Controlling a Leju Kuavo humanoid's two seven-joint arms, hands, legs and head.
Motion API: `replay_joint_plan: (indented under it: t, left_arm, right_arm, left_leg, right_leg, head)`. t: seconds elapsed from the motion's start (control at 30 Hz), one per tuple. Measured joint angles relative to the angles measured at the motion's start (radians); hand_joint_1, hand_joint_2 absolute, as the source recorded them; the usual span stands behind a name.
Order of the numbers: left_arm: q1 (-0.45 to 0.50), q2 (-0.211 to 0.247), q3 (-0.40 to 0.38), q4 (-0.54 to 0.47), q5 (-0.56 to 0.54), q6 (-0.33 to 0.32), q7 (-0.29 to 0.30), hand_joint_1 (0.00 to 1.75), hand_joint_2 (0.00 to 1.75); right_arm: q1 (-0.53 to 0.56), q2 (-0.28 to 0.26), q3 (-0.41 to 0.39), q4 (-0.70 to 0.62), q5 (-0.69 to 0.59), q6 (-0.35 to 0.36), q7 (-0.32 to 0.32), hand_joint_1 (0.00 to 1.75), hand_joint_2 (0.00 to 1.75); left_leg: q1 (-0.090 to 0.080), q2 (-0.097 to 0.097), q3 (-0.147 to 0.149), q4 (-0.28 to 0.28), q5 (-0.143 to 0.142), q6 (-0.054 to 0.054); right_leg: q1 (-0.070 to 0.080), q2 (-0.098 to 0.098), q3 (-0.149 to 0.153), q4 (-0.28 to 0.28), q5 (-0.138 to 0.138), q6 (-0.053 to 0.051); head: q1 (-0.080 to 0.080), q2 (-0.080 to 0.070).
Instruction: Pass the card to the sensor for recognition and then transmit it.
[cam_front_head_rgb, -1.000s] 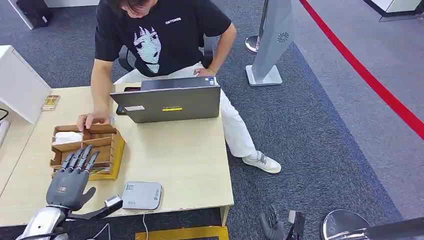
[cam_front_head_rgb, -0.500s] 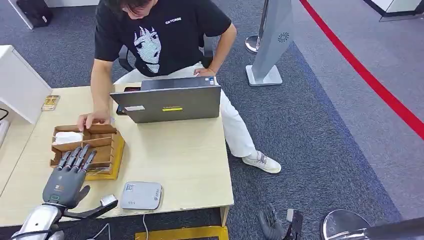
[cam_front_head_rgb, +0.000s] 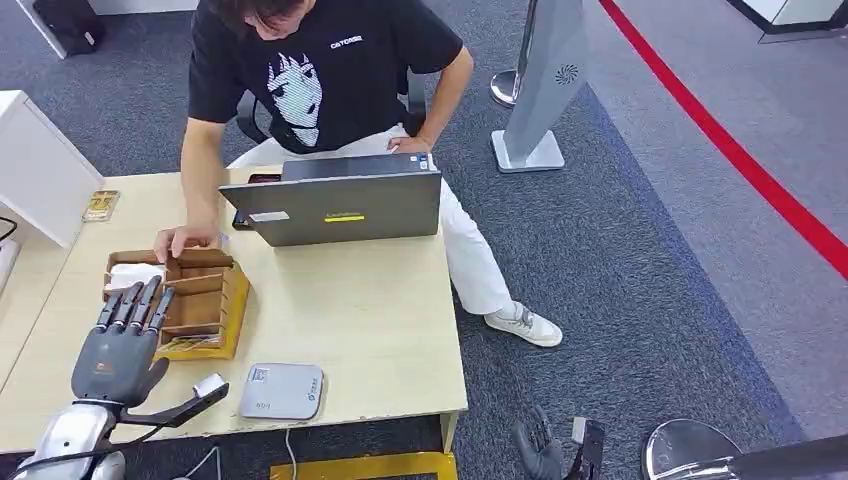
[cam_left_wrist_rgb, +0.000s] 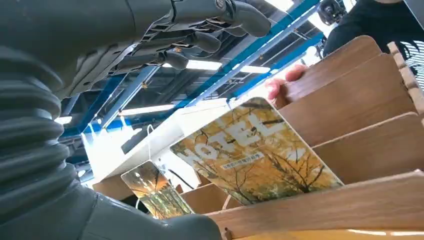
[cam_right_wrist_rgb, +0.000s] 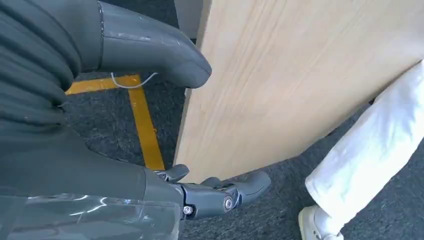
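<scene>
Cards (cam_left_wrist_rgb: 260, 150) with yellow autumn-tree print stood in your slotted wooden organizer box (cam_front_head_rgb: 205, 300) at the table's left. Your left hand (cam_front_head_rgb: 115, 345) hovered over its near-left side, fingers spread, holding nothing. Right hand (cam_front_head_rgb: 540, 450) hung low with loosely parted fingers, empty too.

I counted one table (cam_front_head_rgb: 370, 310) before me, and everything else I placed by it. On it stood one wooden rack (cam_front_head_rgb: 205, 305), one grey laptop (cam_front_head_rgb: 340, 205) and one flat grey sensor (cam_front_head_rgb: 282, 391) near its front edge. Two hotel cards (cam_left_wrist_rgb: 255, 150) showed in the rack, one large in view, one smaller card (cam_left_wrist_rgb: 152, 192) behind it. One person (cam_front_head_rgb: 320, 80) sat at the table's far side. I had two robot hands: my left robot hand (cam_front_head_rgb: 115, 345) over the table, my right robot hand (cam_front_head_rgb: 540, 455) down beside it.
</scene>
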Motion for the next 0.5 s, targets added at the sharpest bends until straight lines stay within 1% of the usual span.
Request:
replay_joint_plan:
  t: [0.13, 0.5]
  left_arm:
    - [0.000, -0.008, 0.003, 0.000, -0.001, 0.014, -0.011, 0.00, 1.75]
    - [0.000, -0.024, 0.004, 0.000, -0.001, 0.015, -0.011, 0.00, 1.75]
  right_arm:
    - [0.000, 0.000, 0.001, 0.000, 0.000, 0.000, 0.000, 0.00, 1.75]
    - [0.000, 0.000, 0.001, 0.000, -0.001, 0.000, 0.000, 0.00, 1.75]
  left_leg:
    - [0.000, 0.000, 0.000, 0.000, 0.000, 0.000]
    - [0.000, 0.000, 0.000, 0.000, 0.000, 0.000]
  right_leg:
    - [0.000, 0.000, 0.000, 0.000, 0.000, 0.000]
    - [0.000, 0.000, 0.000, 0.000, 0.000, 0.000]
  head:
    - [0.000, 0.000]
    - [0.000, 0.000]
